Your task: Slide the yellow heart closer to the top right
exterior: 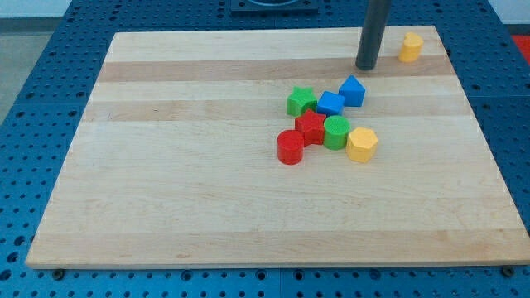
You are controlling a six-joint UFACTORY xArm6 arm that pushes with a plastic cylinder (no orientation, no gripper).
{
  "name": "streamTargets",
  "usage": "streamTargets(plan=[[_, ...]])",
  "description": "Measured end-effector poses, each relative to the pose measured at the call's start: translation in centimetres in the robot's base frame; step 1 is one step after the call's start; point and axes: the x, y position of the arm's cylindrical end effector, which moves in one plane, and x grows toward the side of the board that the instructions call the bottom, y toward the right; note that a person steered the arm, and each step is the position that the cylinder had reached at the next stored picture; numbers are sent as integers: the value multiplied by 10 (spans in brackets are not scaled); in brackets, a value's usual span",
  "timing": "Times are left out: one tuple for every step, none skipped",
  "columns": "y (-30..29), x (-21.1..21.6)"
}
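Observation:
A small yellow block [410, 47], which looks like the heart, sits near the board's top right corner. My tip [367, 67] rests on the board just to the left of it, with a gap between them. The tip is also just beyond the cluster of blocks, closest to the blue pointed block [353, 90]. A second yellow block [362, 144], hexagon-like, lies at the right end of the cluster.
The cluster right of the board's centre also holds a green star [301, 102], a blue cube [330, 103], a red star [310, 127], a green cylinder [336, 132] and a red cylinder [291, 147]. The wooden board [182, 165] lies on a blue perforated table.

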Motion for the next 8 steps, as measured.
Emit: streamTargets(plan=[[34,18],[79,15],[106,1],[112,-16],[112,-30],[112,-33],[104,-33],[101,-34]])
